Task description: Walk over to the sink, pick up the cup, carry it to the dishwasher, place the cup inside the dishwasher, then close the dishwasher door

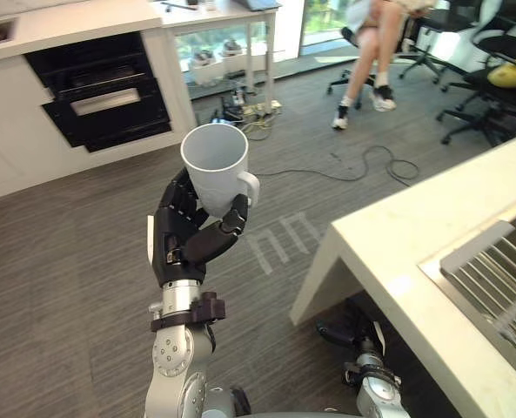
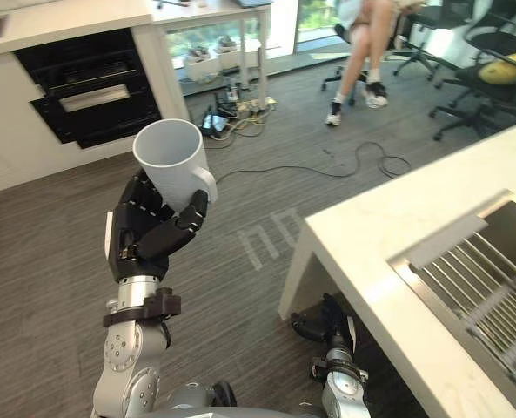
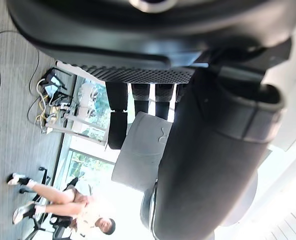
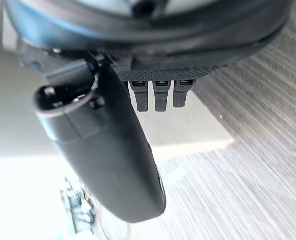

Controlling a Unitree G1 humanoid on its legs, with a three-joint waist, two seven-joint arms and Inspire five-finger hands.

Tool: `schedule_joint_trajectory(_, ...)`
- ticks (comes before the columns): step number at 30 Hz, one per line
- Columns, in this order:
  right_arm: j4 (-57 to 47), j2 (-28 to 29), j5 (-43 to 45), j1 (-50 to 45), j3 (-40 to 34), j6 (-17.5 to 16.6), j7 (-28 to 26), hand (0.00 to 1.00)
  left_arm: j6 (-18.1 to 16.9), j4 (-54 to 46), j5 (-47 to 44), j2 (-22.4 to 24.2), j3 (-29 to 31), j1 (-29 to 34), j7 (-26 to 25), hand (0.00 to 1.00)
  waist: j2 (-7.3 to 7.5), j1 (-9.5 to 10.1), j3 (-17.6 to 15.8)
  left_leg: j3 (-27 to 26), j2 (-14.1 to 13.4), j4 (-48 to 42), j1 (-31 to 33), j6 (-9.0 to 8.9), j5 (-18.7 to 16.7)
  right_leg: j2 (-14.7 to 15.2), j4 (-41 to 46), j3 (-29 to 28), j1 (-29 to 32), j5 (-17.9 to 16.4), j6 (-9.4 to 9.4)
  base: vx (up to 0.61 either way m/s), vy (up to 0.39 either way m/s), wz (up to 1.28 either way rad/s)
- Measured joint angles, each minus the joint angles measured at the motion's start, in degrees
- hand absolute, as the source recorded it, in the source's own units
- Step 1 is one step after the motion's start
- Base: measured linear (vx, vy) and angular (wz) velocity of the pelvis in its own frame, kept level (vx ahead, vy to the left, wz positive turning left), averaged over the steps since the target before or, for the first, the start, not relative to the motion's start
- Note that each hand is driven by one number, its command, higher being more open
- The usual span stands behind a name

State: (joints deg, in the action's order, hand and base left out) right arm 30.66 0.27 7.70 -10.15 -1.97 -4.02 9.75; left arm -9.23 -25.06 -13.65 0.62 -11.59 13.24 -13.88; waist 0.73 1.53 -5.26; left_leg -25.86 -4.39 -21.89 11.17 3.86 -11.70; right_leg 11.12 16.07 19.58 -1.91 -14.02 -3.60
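fingers: the left hand is clenched round the cup. The fingers wrap the lower wall on the robot's left side and the thumb presses across the front, just under the handle.
cup location: raised in the left hand over open floor, clear of the counter and well apart from the sink.
cup axis: long axis close to upright with the mouth up and the top leaning slightly away from the robot. The handle points to the robot's right, beside the thumb tip. Looks empty.
right hand: hangs low beside the counter edge and carries nothing. It is open.
stage: my read is pickup done and carry leg under way; placing and door closing not yet done.
target: a black built-in appliance sits in the far cabinet, ahead and to the left of the cup, front partly open. Can't tell if it's the dishwasher.
key relation: the sink is off to the right and the appliance to the left, so the loaded left hand is on the nearer side. If that front is the target, it still has to be closed after placing.
hazards: cables lie on the floor ahead to the right, and a seated person is beyond them. Both are off the direct line to the appliance.
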Motion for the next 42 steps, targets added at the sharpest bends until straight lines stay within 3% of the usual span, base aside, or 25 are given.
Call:
schedule_joint_trajectory(3, 4.7, 0.1, -0.1, 2.7, 0.0, 0.0, -0.6, 0.90, 0.2, 3.4, -0.1, -1.5, 0.0, -0.1, 0.1, 0.30, 0.06, -0.79, 0.0, 1.8, 3.4, 2.2, -0.2, 1.20, 0.9, 2.1, 0.5, -0.2, -0.1, -0.5, -0.83, 0.03, 0.085, 0.44)
schedule_joint_trajectory(6, 6.4, -0.4, -0.9, 3.1, 0.0, 0.7, -1.0, 0.90, 0.8, 4.5, -0.3, -1.7, -0.4, 0.6, 0.6, 0.30, -0.01, -0.97, -0.1, 2.2, 5.9, 4.7, -1.8, 2.00, 1.3, 5.0, 9.7, -0.9, 3.0, -1.0, -1.17, 0.03, 0.055, 0.18)
schedule_joint_trajectory(8, 7.0, -0.4, -1.9, 2.7, 0.1, 1.4, -1.1, 0.90, 0.9, 4.5, -0.3, -2.3, -1.4, 0.7, 0.9, 0.30, 0.67, -1.70, -0.6, 4.0, 7.2, 5.9, -4.2, 2.50, 1.4, 6.3, 20.1, -5.0, 6.5, -1.4, 1.60, 0.04, 0.027, 0.49)
schedule_joint_trajectory(9, 7.1, -0.3, -2.8, 2.4, 0.3, 1.7, -1.1, 0.90, 0.9, 4.6, -0.3, -2.8, -2.1, 0.7, 1.3, 0.30, 0.89, -2.98, -0.7, 6.0, 7.6, 6.3, -5.1, 2.16, 1.1, 4.8, 23.6, -9.8, 8.3, -2.9, 1.89, 0.04, -0.035, 0.70)
schedule_joint_trajectory(10, 6.9, -0.3, -3.5, 2.4, 0.6, 1.7, -1.3, 0.90, 0.9, 4.5, -0.3, -2.9, -2.6, 0.7, 1.9, 0.30, 0.90, -3.16, -0.7, 6.9, 7.6, 6.7, -5.8, 2.08, 1.1, 2.5, 24.7, -13.9, 10.6, -3.9, 0.99, 0.04, -0.046, 0.64)
schedule_joint_trajectory(14, 2.9, -0.8, -4.1, 1.5, 2.7, 1.7, -1.9, 0.90, 0.9, 4.5, -0.3, -2.9, -3.1, 0.7, 2.9, 0.30, 0.90, -3.28, -0.7, 10.2, 7.6, 6.7, -6.3, 1.18, 0.9, -2.5, 22.8, -20.7, 17.7, -4.8, 0.45, 0.07, -0.079, 0.46)
schedule_joint_trajectory(17, -1.2, -1.2, -5.1, -0.5, 4.4, 1.7, -2.3, 0.90, 0.9, 4.5, -0.4, -2.9, -4.0, 0.7, 3.1, 0.30, 1.42, -3.36, -0.3, 14.3, 7.8, 4.7, -6.6, -0.61, -0.5, -4.5, 14.3, -22.7, 17.3, -3.1, 0.80, 0.15, -0.160, 0.74)
schedule_joint_trajectory(18, -2.8, -1.3, -5.2, -1.5, 4.8, 1.7, -2.6, 0.90, 0.9, 4.6, -0.5, -2.6, -4.1, 0.7, 3.5, 0.30, 1.33, -3.20, -0.1, 16.2, 7.4, 2.6, -6.3, -1.24, -1.8, -4.5, 13.3, -21.1, 15.9, 0.5, 0.02, 0.24, -0.267, 0.75)
schedule_joint_trajectory(20, -4.3, -1.5, -5.7, -2.3, 4.8, 1.7, -2.7, 0.90, 1.0, 4.4, -0.9, -1.5, -4.2, 1.1, 4.3, 0.30, 0.08, -2.52, 1.0, 17.6, 5.1, 0.2, -5.4, -3.35, -3.0, -5.6, 11.9, -18.0, 14.2, 0.2, 0.93, 0.24, -0.224, 0.63)
schedule_joint_trajectory(22, -6.6, -2.1, -5.7, -2.3, 4.8, 1.7, -2.8, 0.90, 1.0, 4.2, -0.9, -0.2, -4.2, 1.1, 4.7, 0.30, -0.15, -2.29, 1.1, 17.3, 3.3, -0.5, -5.2, -4.54, -2.8, -6.3, 10.1, -14.9, 11.9, 0.2, 1.62, 0.19, -0.187, 0.63)
schedule_joint_trajectory(26, -10.6, -3.8, -6.2, -3.7, 4.6, 1.6, -2.2, 0.90, 1.0, 4.2, -1.1, 0.1, -4.5, 1.6, 5.4, 0.30, -0.22, -1.86, 1.1, 14.8, 1.1, -8.3, -4.7, -4.71, -2.7, -6.9, 5.2, -12.3, 5.0, 0.1, 2.30, 0.16, -0.116, 0.36)
schedule_joint_trajectory(27, -11.7, -4.1, -6.2, -4.3, 4.5, 1.3, -1.9, 0.90, 1.0, 4.2, -1.1, 0.2, -4.5, 1.6, 5.4, 0.30, 0.14, -1.22, 0.9, 13.7, -0.2, -12.0, -3.4, -4.28, -4.0, -6.7, 3.8, -12.1, 3.2, 0.2, 2.51, 0.13, 0.038, 0.07)
schedule_joint_trajectory(28, -11.7, -4.1, -6.2, -4.3, 4.4, 1.3, -1.6, 0.90, 1.0, 4.2, -1.3, 0.1, -4.4, 1.6, 5.6, 0.30, -0.46, -1.06, 1.3, 12.5, -3.2, -11.7, -2.8, -4.34, -5.4, -6.8, 3.9, -11.7, 2.7, 0.2, 2.50, 0.11, 0.059, 0.09)
schedule_joint_trajectory(29, -11.8, -4.1, -6.2, -4.3, 4.4, 1.3, -1.5, 0.90, 1.0, 4.2, -1.4, 0.2, -4.3, 1.6, 5.7, 0.30, -0.80, -1.09, 1.5, 12.4, -4.9, -9.5, -2.7, -4.74, -4.5, -6.9, 4.0, -11.3, 2.7, 0.2, 2.48, 0.07, 0.114, 0.12)
schedule_joint_trajectory(30, -11.5, -4.1, -6.3, -4.3, 3.9, 1.3, -1.5, 0.90, 1.0, 4.3, -1.6, 0.6, -4.4, 1.5, 6.2, 0.30, -1.58, -1.00, 1.9, 13.6, -5.7, -5.1, -2.9, -6.58, -1.7, -6.9, 4.0, -11.6, 2.8, -0.2, 1.81, 0.05, 0.170, 0.11)
schedule_joint_trajectory(34, -10.1, -1.2, -6.3, -4.0, 3.3, 1.3, -1.9, 0.90, 1.2, 5.5, -2.2, -0.1, -3.4, 1.8, 6.4, 0.30, -0.26, -0.92, 1.9, 13.9, -1.1, 1.5, -4.4, -5.28, 0.9, -4.0, 1.7, -13.0, 3.4, 0.4, 0.37, 0.01, 0.151, 0.17)
schedule_joint_trajectory(36, -9.1, -0.3, -6.9, -4.0, 3.4, 1.3, -2.3, 0.90, 1.3, 5.5, -2.1, -0.6, -3.3, 2.8, 6.4, 0.30, -0.22, -0.80, 1.9, 13.8, -0.6, 2.7, -5.6, -5.28, 1.4, -4.0, 0.8, -13.0, 2.6, 0.9, -0.29, -0.01, 0.029, 0.04)
schedule_joint_trajectory(41, -8.6, 0.1, -7.4, -4.0, 2.8, 1.3, -2.2, 0.90, 1.3, 5.5, -2.1, -1.8, -3.9, 3.9, 6.8, 0.30, 0.52, -0.91, 2.5, 13.4, -0.6, 6.9, -7.4, -6.04, 3.7, -4.3, 0.0, -13.3, 2.3, 1.6, 0.20, -0.04, -0.039, -0.05)
schedule_joint_trajectory(42, -2.0, -0.1, -8.2, -3.4, 2.2, 1.5, -1.8, 0.90, 1.5, 8.2, -2.1, -1.7, -3.5, 4.2, 6.8, 0.30, 1.39, -0.89, 2.7, 12.5, -0.4, 18.0, -10.9, -6.21, 11.1, -6.2, -4.4, -14.2, 2.2, 5.6, 1.07, 0.00, 0.000, 0.00)
